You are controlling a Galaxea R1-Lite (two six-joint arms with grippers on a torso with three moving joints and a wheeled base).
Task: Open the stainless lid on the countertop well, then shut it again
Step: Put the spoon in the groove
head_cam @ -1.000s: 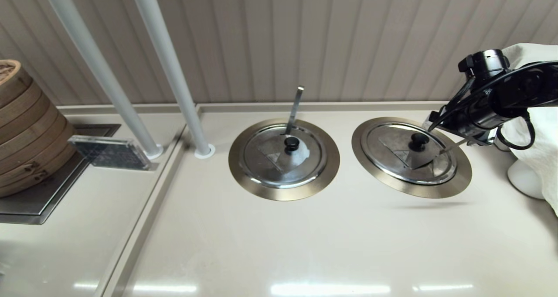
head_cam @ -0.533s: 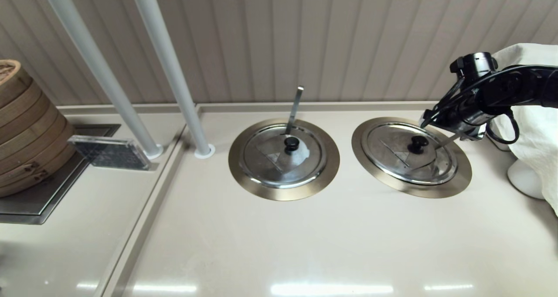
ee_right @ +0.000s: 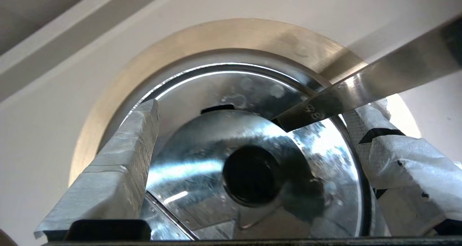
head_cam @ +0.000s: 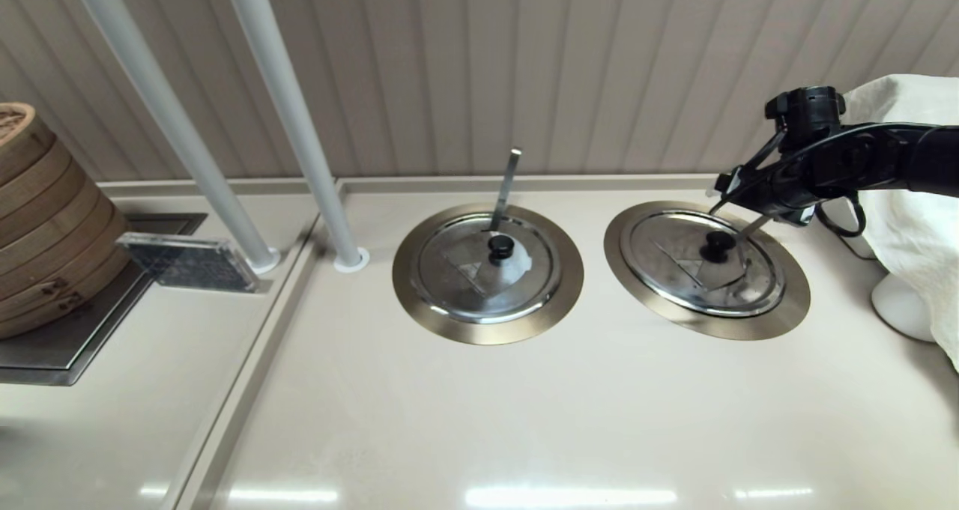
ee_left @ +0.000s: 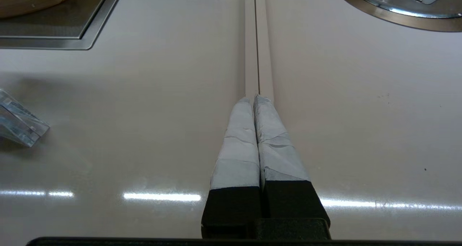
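A glossy beige tabletop (head_cam: 479, 420) holds two round wells. The right one, the countertop well (head_cam: 790, 311) with a wide bronze-tinted steel flange, is covered by the round shiny stainless lid (head_cam: 674, 259), lying flat, with a small black knob (head_cam: 717, 246) at its middle. A thin steel ladle handle (head_cam: 751, 228) slants up from the lid. The right pincer (ee_right: 249, 137) hovers just above the knob, its taped fingers (ee_right: 119, 166) spread wide on either side, touching nothing. The left pincer (ee_left: 257, 101) hangs closed and empty over the tabletop's seam, well apart.
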